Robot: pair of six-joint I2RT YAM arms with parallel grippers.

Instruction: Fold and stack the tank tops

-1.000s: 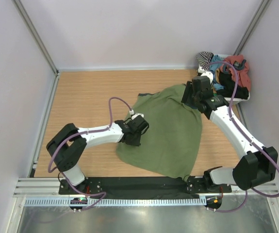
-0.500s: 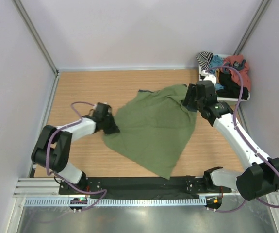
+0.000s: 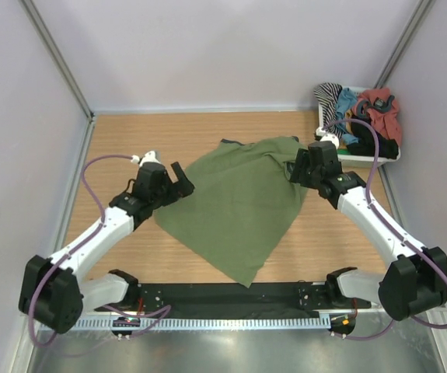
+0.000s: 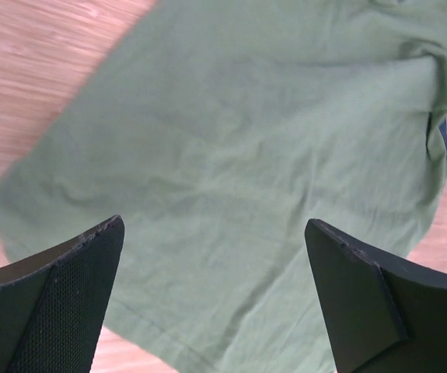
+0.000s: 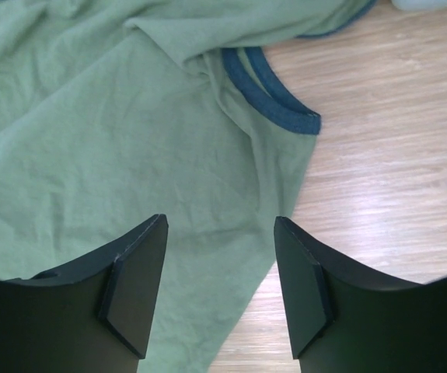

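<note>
The olive green tank top (image 3: 231, 203) lies spread on the wooden table, one corner pointing toward the near edge. My left gripper (image 3: 183, 180) hovers over its left edge, open, with only cloth (image 4: 246, 140) below the gripper (image 4: 214, 225). My right gripper (image 3: 296, 168) hangs over the top's far right edge, also open and empty. In the right wrist view this gripper (image 5: 220, 219) is above green cloth (image 5: 130, 140) beside the dark blue trim (image 5: 274, 97). Black cloth (image 3: 380, 145) lies in the bin; I cannot tell whether it is the black tank top.
A white bin (image 3: 363, 160) at the back right corner holds a heap of red, teal, striped and black garments. Bare wood (image 3: 122, 148) stretches left of the top. Grey walls enclose the table on three sides.
The left arm swung out to the left, dragging the top's left edge with it, then let go and opened. The top now lies wider and flatter. The right gripper stayed near the far right edge.
</note>
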